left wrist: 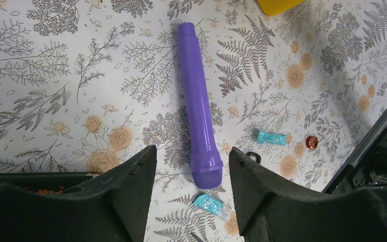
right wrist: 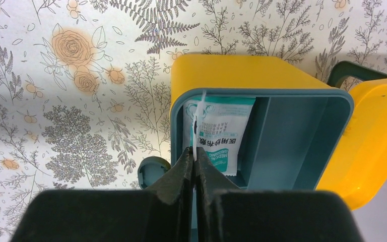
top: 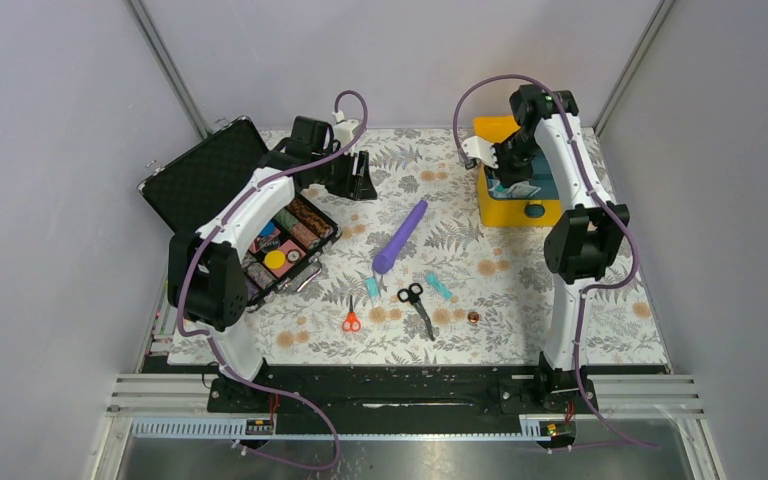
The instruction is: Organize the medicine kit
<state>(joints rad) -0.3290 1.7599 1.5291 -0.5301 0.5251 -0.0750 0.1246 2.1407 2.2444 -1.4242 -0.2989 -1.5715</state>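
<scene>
The medicine kit stands at the back right, a yellow case with its lid swung open and a teal divided tray inside. My right gripper hangs over the tray's left compartment, shut on the thin edge of a white and teal dressing packet that stands in it. The other compartment shows nothing in it. My left gripper is open above the table, near the black case. A purple torch lies on the cloth below its fingers, apart from them.
An open black case with colourful rolls sits at the left. On the floral cloth lie the purple torch, two teal packets, black scissors, red scissors and a small copper disc.
</scene>
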